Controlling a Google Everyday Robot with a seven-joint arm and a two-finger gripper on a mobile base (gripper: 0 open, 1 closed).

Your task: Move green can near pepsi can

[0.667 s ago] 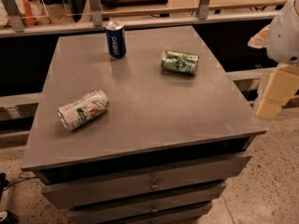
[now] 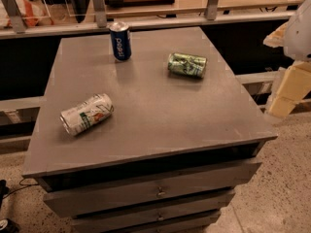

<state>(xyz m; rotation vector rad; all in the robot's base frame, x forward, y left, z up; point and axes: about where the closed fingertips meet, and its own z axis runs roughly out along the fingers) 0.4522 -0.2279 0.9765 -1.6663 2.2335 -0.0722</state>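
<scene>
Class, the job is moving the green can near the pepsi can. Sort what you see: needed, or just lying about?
Needed: green can, on its side; pepsi can, upright; gripper, beyond the right edge of the table.
Lying about: white can, on its side, front left.

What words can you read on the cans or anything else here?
"pepsi": white letters running down the side of the pepsi can, which stands upright at the back of the table.
On the green can, lying on its side: pale print, too blurred to read.
On the white can, lying on its side: green and red marks, no readable words.
On the gripper, beyond the table's right edge: no writing shows.
</scene>
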